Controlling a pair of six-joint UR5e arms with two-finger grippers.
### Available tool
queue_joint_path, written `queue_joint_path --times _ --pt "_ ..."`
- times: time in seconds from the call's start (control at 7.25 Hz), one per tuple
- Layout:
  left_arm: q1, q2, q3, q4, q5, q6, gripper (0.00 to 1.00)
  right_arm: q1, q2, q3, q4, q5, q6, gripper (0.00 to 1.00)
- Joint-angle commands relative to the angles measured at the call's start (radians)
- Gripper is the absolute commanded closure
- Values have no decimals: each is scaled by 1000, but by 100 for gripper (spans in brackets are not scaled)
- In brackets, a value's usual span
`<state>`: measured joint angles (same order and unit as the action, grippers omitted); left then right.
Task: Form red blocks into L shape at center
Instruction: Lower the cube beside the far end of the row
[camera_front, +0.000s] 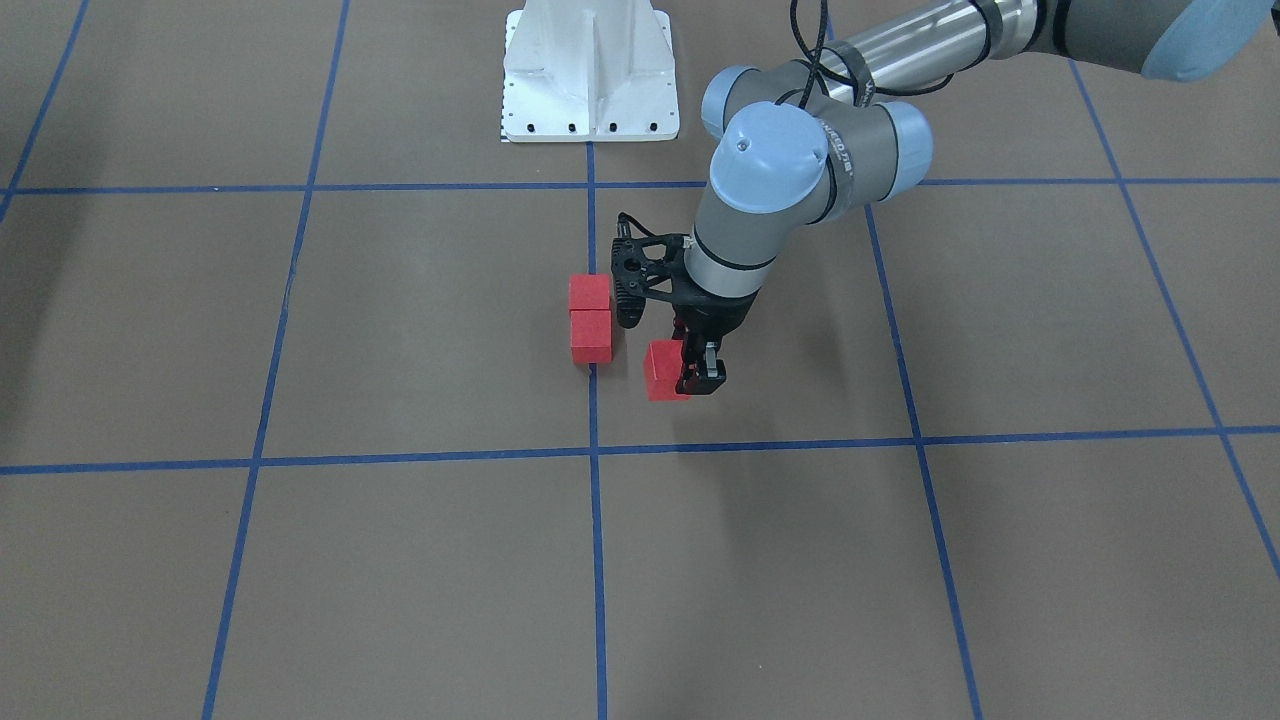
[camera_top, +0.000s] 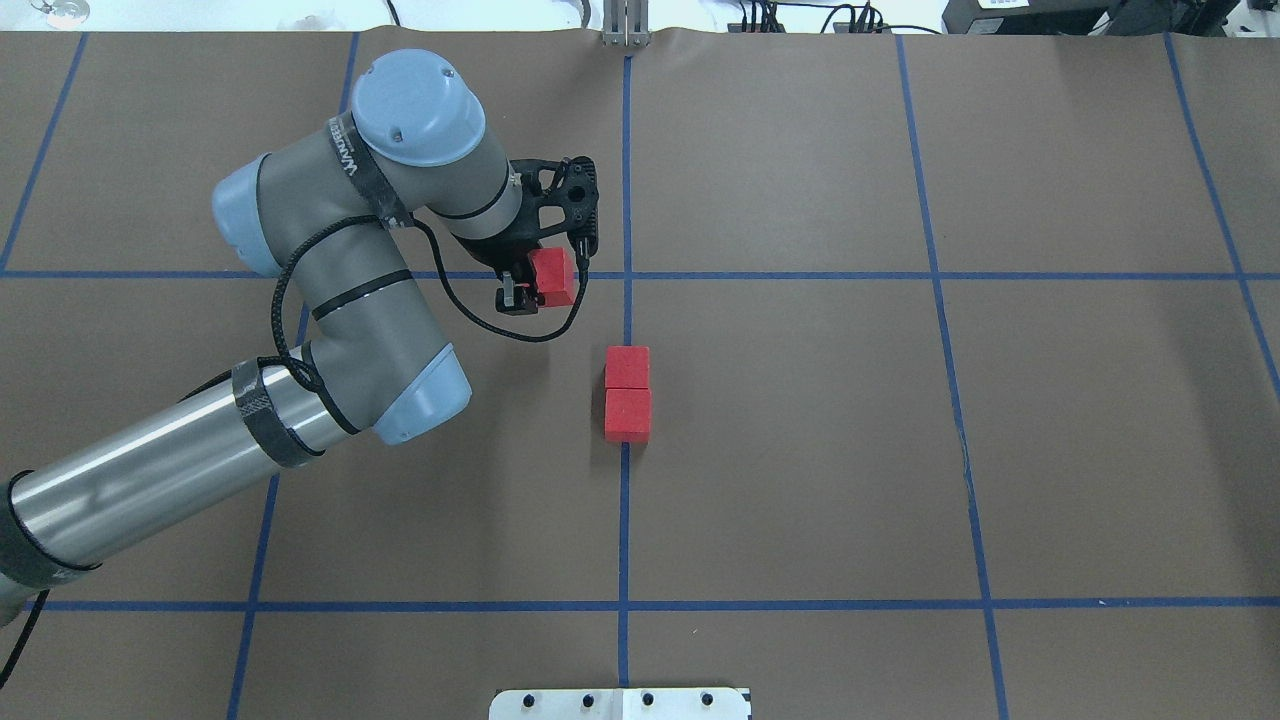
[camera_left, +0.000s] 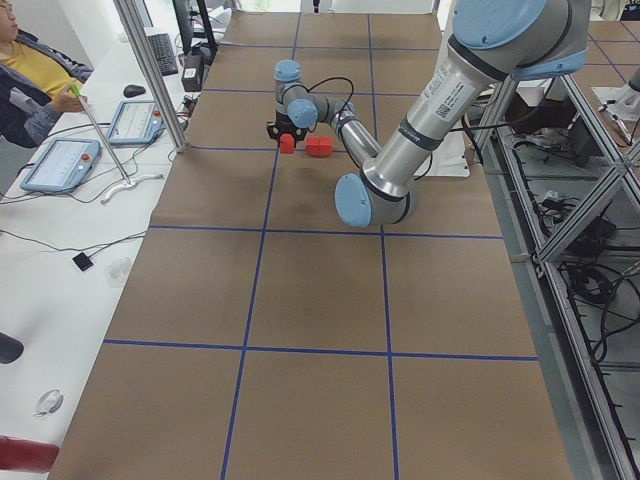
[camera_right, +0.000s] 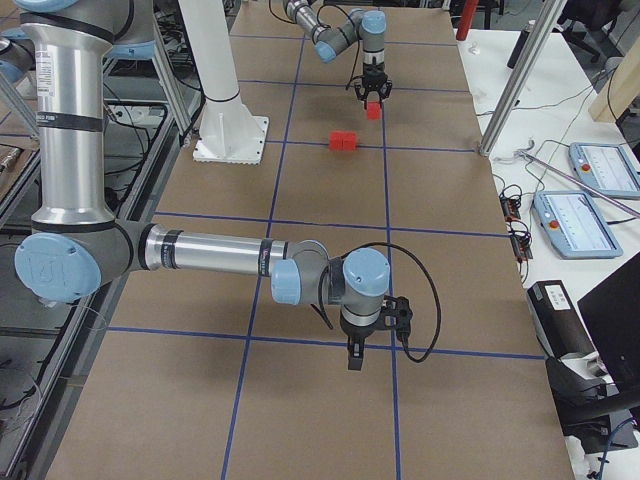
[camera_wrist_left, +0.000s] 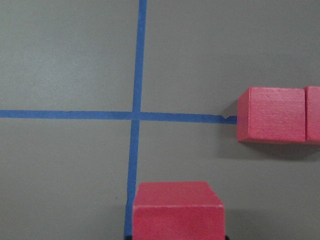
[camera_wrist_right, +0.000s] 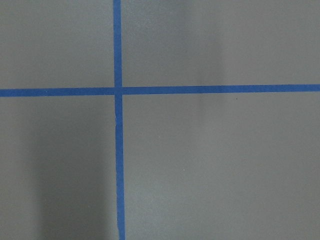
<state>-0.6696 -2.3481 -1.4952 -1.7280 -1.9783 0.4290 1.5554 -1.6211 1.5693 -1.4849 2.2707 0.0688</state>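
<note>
Two red blocks (camera_top: 627, 367) (camera_top: 628, 414) lie touching in a straight pair on the blue tape line at the center (camera_top: 690, 390); they also show in the front view (camera_front: 590, 294) (camera_front: 591, 335). My left gripper (camera_top: 538, 284) is shut on the third red block (camera_top: 551, 275), holding it low over the floor, to the left of and beyond the pair. In the left wrist view the held block (camera_wrist_left: 177, 210) is at the bottom and the pair (camera_wrist_left: 272, 121) at the right. My right gripper (camera_right: 358, 352) shows only in the right exterior view, far from the blocks; I cannot tell its state.
The white robot base (camera_front: 590, 70) stands at the table's robot side. Blue tape lines (camera_top: 625, 520) cross the brown floor in a grid. A person (camera_left: 35, 75) and tablets (camera_left: 60, 165) are at a side table off the floor.
</note>
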Motion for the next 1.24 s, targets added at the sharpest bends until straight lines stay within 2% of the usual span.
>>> queue_joint_path --times 0.0,0.28,1.1 --pt "71 0 -2 13 50 53 100 0 1 0 0 1 0 1" --pt "84 -28 -3 147 47 57 100 0 1 0 0 3 0 1" --pt "114 -43 18 154 41 39 100 0 1 3 0 3 0 1"
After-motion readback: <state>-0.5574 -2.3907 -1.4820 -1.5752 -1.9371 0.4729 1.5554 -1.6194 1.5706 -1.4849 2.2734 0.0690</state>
